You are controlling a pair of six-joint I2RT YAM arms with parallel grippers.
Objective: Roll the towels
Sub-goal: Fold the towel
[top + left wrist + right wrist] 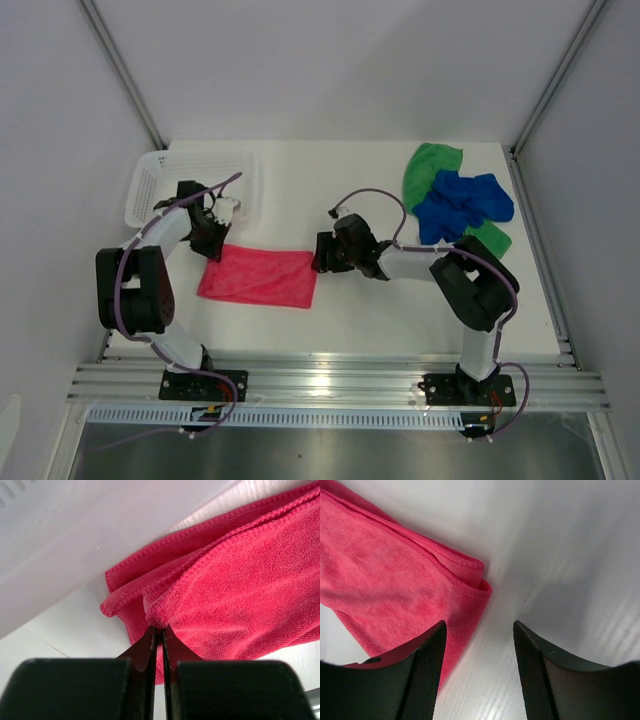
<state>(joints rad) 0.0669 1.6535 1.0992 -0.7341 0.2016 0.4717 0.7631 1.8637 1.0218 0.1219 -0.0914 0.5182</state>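
Item one, left gripper (159, 636): I see its arm folded at the elbow, the wrist reaching to the far left corner of the pink-red towel (258, 278), jaws pressed together on a pinch of that corner's hem. Item two, right gripper (479, 626): forearm stretched low leftward over the table (350, 320), jaws spread wide at the towel's right edge, its corner beside one finger. Item three, pink-red towel: folded flat, on the table's left half, between both grippers. Item four, blue towel (462, 203): heaped on the green towel (430, 167), far right corner. Item five, white basket (150, 185): far left corner.
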